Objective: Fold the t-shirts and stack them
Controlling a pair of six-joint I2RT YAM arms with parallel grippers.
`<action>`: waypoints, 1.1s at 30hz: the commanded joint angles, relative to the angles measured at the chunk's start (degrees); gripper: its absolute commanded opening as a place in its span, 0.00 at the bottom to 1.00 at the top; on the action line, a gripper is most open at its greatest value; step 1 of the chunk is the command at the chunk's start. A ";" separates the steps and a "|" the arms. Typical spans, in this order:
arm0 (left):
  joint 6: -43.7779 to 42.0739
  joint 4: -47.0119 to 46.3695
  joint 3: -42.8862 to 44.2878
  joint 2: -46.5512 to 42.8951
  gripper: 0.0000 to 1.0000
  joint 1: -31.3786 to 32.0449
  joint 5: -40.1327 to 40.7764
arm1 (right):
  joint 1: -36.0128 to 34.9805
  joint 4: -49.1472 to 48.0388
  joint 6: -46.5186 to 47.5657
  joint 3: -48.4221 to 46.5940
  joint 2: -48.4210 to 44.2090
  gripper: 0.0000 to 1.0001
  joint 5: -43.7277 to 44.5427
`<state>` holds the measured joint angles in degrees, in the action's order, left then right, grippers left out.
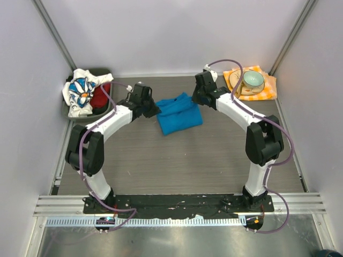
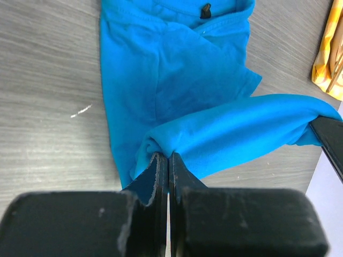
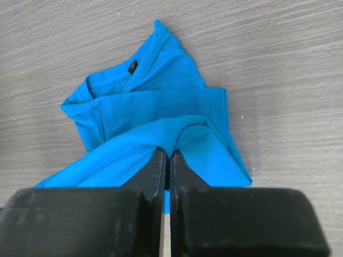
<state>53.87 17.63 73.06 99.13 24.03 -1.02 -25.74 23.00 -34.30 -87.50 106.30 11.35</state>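
Note:
A bright blue t-shirt lies partly folded in the middle of the table. My left gripper is shut on its left edge, and the wrist view shows cloth pinched between the tips. My right gripper is shut on the far right corner of the same edge, its tips clamped on a fold. The held edge is lifted and stretched between the two grippers above the rest of the blue t-shirt. A white daisy-print t-shirt and a red t-shirt sit crumpled at the back left.
The daisy and red shirts rest in a dark bin against the left wall. An orange-and-white checked napkin with a pale green bowl on it lies at the back right. White walls close in the table's back and sides.

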 commanded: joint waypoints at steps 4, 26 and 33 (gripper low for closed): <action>-0.78 -2.42 4.99 5.36 0.00 -3.81 -1.35 | 2.01 -3.49 1.17 -7.32 7.68 0.01 -1.60; -2.81 -4.44 19.41 14.89 1.00 -9.71 -4.79 | 3.15 -10.34 4.33 -17.09 15.44 0.98 1.91; -1.13 -5.94 7.38 1.18 1.00 -7.34 -4.43 | 2.62 -12.54 4.95 -8.22 4.19 0.99 2.01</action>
<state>52.14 13.80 85.54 110.37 14.85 -5.08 -22.65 15.31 -30.06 -99.22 121.60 11.84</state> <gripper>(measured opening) 0.996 0.986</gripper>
